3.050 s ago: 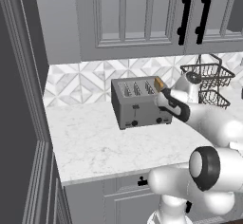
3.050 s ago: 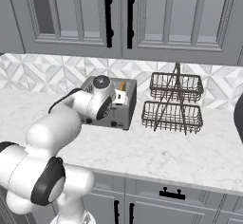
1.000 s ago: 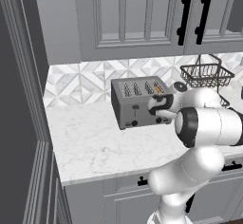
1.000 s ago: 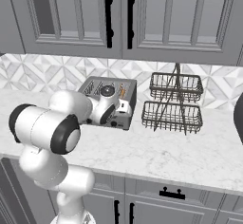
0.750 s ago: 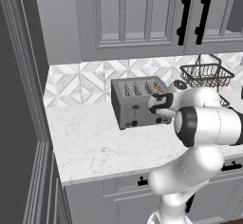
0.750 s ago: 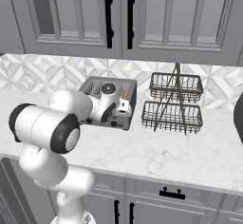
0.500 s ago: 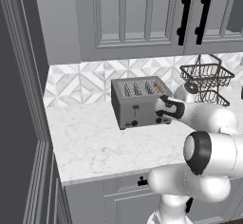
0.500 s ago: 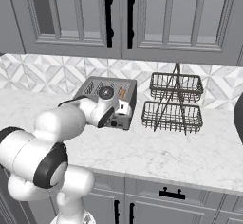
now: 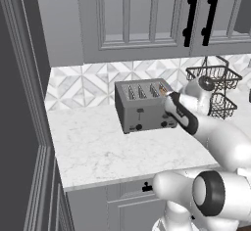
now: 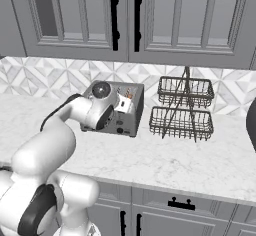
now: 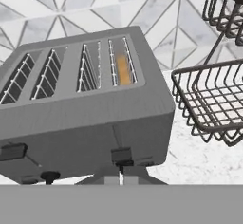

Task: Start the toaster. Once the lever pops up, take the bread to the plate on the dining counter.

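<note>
Marble worktop (image 9: 98, 147), grey four-slot toaster (image 11: 85, 104), golden bread (image 11: 123, 69) inside

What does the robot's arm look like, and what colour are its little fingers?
The arm is made of smooth, rounded white segments, like chunky tubes joined end to end. The joints are dark: one big round ring sits low down, and a black band runs along the forearm. A shiny grey round cap tops the wrist. The gripper has two small dark fingertips.
</note>
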